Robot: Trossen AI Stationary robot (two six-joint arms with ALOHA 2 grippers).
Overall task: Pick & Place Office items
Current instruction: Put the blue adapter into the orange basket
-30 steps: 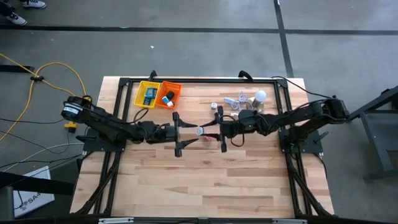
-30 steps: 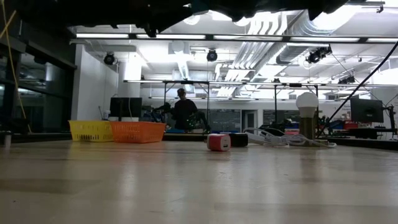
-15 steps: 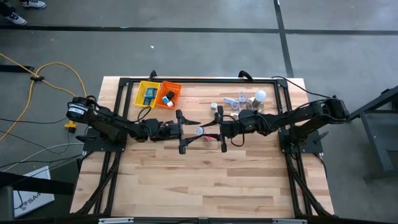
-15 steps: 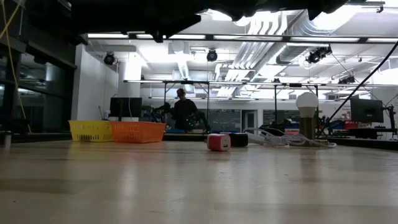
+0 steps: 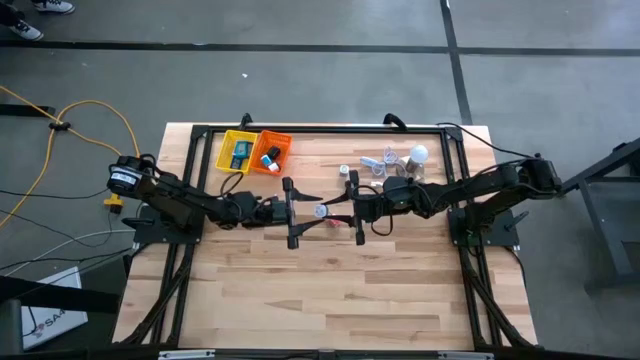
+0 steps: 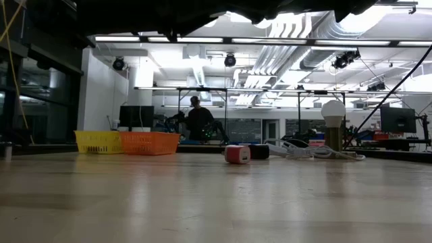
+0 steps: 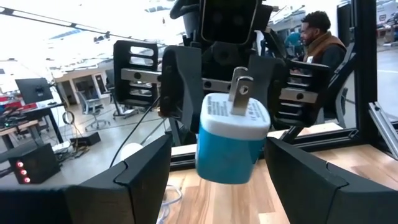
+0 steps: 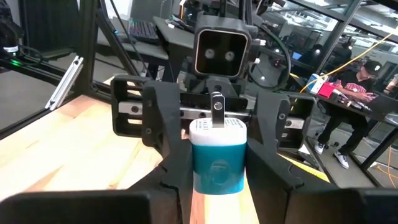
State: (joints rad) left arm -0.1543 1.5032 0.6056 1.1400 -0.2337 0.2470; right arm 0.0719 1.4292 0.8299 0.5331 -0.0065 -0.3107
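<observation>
blue-white plug (image 8: 217, 157) clamped in right claw (image 5: 352, 212) mid-table, left claw (image 5: 296, 212) spread around it, bare wood below

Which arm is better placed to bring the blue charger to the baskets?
Probably the left: its open gripper flanks the charger held by the right gripper, and the baskets stand on its side.

On the desk (image 5: 330, 290) there are two baskets, one yellow (image 5: 238, 151) and one orange (image 5: 271, 152), one light bulb (image 5: 419, 154), one white cable (image 5: 381, 161), one pink-red piece (image 6: 237, 154), one black piece (image 6: 259, 152), and two grippers, left (image 5: 300, 211) and right (image 5: 345, 208), with one blue-and-white charger plug (image 7: 233, 138) between them.
</observation>
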